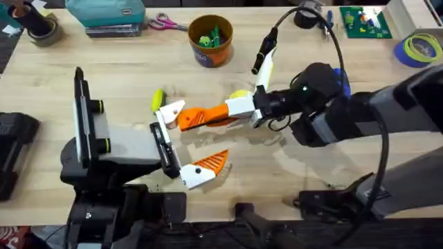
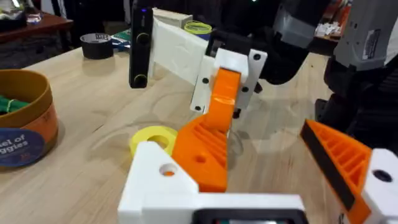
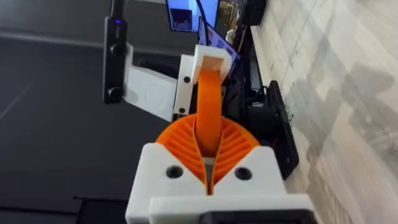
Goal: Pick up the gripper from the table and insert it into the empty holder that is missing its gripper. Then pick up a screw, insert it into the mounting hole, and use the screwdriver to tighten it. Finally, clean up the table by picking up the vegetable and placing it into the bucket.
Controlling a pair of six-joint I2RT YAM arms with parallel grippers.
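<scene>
1. Left gripper (image 1: 190, 142): spread wide, holding nothing; its far finger is the bare white holder (image 1: 169, 112), its near one an orange-tipped finger (image 1: 208, 166).
2. Loose orange gripper (image 1: 188, 119): lies between the holder and the right gripper (image 1: 225, 114); the long axis runs left to right across the table (image 1: 104, 69), and the left end meets the holder.
3. Right gripper: clamped tight on the loose piece; the right wrist view shows both ribbed pads (image 3: 177, 140) pressed flat against its sides, with the far end at the holder (image 3: 211, 59).
4. The left wrist view adds the holder's mounting hole (image 2: 166, 169) just beside the piece (image 2: 202, 149), and a yellow ring (image 2: 154, 138) lying flat behind them.
5. Bucket (image 1: 211, 40): stands upright at the far edge with green pieces inside; well apart from both grippers.
</scene>
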